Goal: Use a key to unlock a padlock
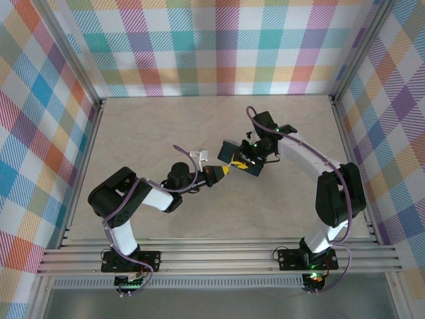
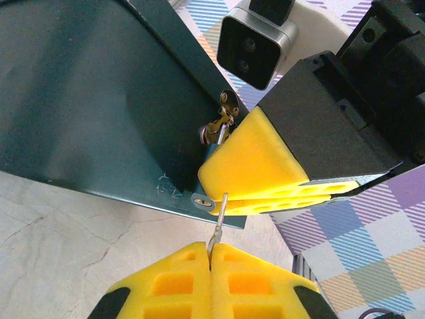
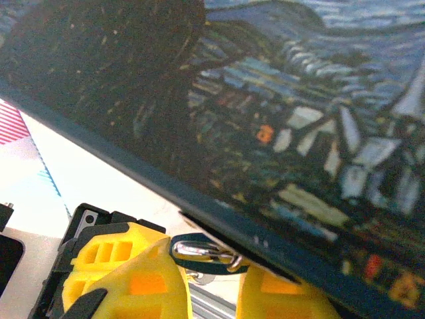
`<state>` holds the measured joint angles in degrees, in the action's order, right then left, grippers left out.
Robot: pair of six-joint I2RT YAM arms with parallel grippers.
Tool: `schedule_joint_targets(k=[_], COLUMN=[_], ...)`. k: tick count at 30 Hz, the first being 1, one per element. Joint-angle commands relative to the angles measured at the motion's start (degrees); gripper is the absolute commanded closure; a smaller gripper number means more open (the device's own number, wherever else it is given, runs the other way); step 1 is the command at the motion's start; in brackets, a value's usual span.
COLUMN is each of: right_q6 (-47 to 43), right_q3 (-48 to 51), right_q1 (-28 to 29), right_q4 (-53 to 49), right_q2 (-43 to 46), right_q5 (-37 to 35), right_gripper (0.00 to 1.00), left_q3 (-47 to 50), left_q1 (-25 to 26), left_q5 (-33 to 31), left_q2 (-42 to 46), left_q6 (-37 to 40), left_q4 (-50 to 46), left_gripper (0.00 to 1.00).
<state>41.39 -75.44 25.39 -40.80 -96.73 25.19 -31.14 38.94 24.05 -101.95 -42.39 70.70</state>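
Over on the left I am watching the left gripper [image 2: 211, 256] pinching a thin silver key [image 2: 217, 226] tight between its yellow foam pads, the blade pointing toward the lock. Just ahead of it, the dark teal box with a painted night-sky picture is tilting over the tabletop. It is taking up most of what I am seeing past the key, its lower edge crowding in right beside the key tip. The small metal padlock [image 3: 199, 252] is sitting at that edge of the box. The right gripper [image 3: 207, 269] is clamping nearly shut around it, so its yellow pads are covering most of the lock body and I cannot tell whether the key tip is touching it. Further right, the silver-and-black wrist camera [image 2: 255, 40] is looming over the lock, and a purple cable [image 1: 250, 118] is looping off the right arm. Underneath, the pale beige marbled tabletop [image 1: 153, 126] is spreading out around both arms, aluminium rails [image 1: 219, 256] are running along the near edge, and pastel plaid cloth walls [image 1: 199, 46] are closing in three sides
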Motion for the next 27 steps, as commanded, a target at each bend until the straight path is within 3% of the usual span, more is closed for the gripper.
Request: schedule_joint_targets(k=[1, 7, 27], right_q6=[-0.42, -0.69, -0.52], right_q3=[-1.99, -1.9, -2.08], right_q1=[-0.34, -0.39, -0.34], right_q4=[1.87, 1.57, 1.34], right_q2=[0.15, 0.31, 0.22], right_q5=[1.62, 1.4, 2.22], right_gripper=[1.0, 1.0, 1.0], left_q3=[1.81, 1.97, -2.08], left_q1=[1.2, 2.54, 3.26], left_q5=[-0.9, -1.55, -6.49], left_q2=[0.74, 3.6, 2.56], left_q6=[2.58, 6.55, 11.24], left_q4=[0.01, -5.36, -6.27], left_gripper=[1.0, 1.0, 1.0])
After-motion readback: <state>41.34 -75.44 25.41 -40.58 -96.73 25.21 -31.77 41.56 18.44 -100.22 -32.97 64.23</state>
